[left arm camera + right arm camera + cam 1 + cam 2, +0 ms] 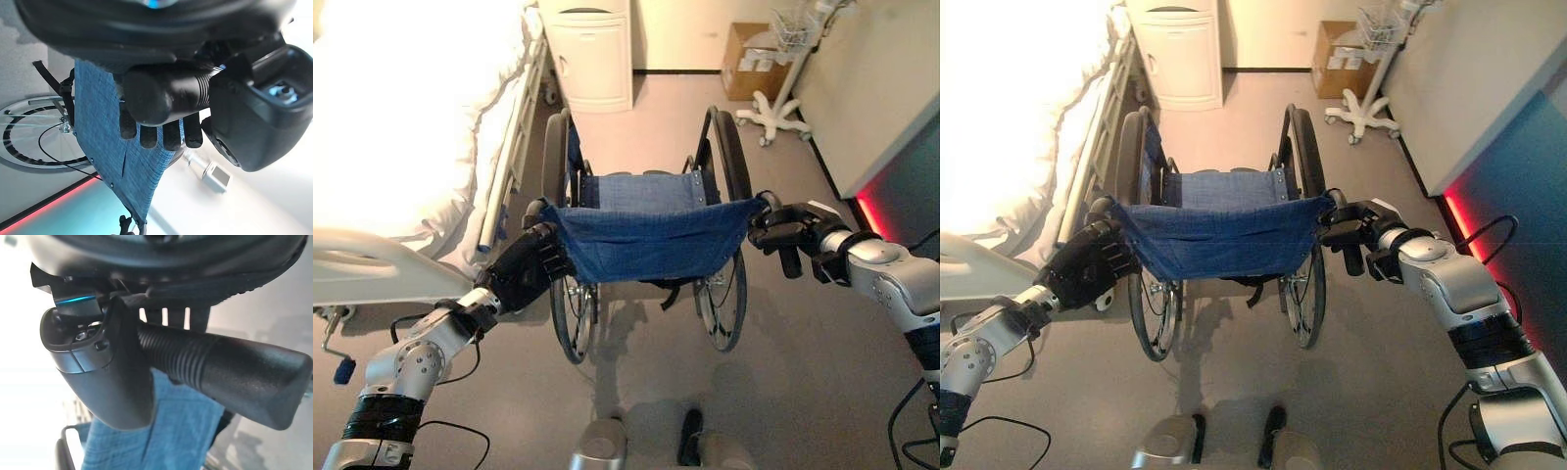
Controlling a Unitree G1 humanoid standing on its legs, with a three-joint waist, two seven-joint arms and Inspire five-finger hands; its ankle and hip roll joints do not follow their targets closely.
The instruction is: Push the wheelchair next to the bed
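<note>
A wheelchair with a blue cloth back and seat stands in front of me, its back towards me. The bed with white bedding lies to its left, close to the left wheel. My left hand is curled round the left push handle. My right hand is curled round the ribbed right push handle.
A white bedside cabinet stands ahead beyond the wheelchair. A cardboard box and a wheeled stand are at the back right. A blue wall panel with a red-lit base runs along the right. The bed rail lines the left.
</note>
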